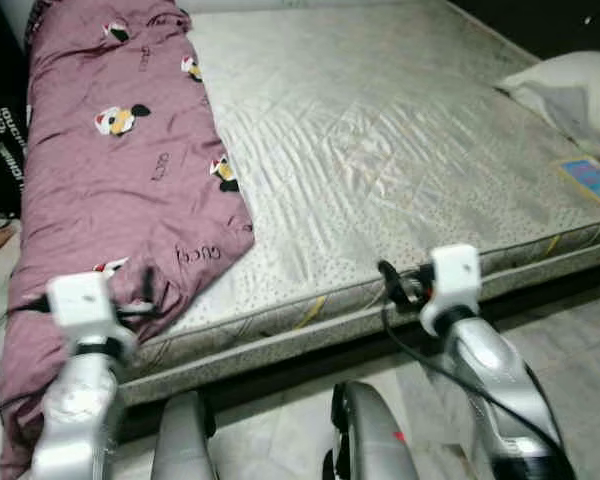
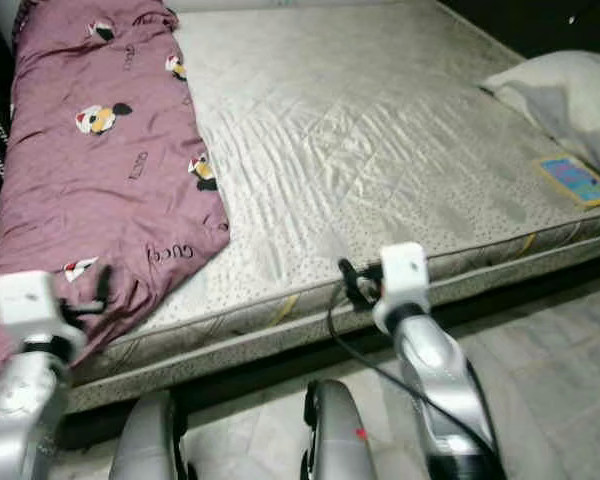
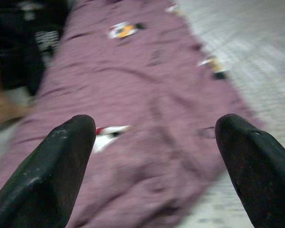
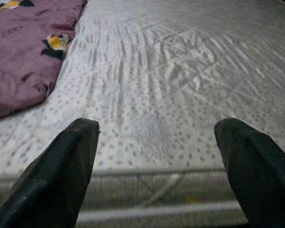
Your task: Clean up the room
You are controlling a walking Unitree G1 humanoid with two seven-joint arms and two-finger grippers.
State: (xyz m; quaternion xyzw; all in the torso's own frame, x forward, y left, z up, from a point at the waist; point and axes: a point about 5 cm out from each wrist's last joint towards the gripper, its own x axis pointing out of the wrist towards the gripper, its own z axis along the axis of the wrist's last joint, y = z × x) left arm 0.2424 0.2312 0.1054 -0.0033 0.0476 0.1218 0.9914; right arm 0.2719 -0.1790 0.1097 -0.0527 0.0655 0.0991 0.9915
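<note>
Both tools are held spread and empty: the left tool above a mauve cartoon-print quilt. Ahead of the right tool lies the bare grey quilted mattress.

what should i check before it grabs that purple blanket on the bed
1. Left end effector open: ok, black fingers spread wide.
2. Left end effector aimed at the purple cartoon-print blanket: ok.
3. Contact with blanket: not ok, none yet.
4. Right end effector open: ok, over the grey quilted mattress edge.
5. Blanket lying fully on mattress: not ok, it hangs over the near corner.
6. White pillow away from blanket: ok.
</note>
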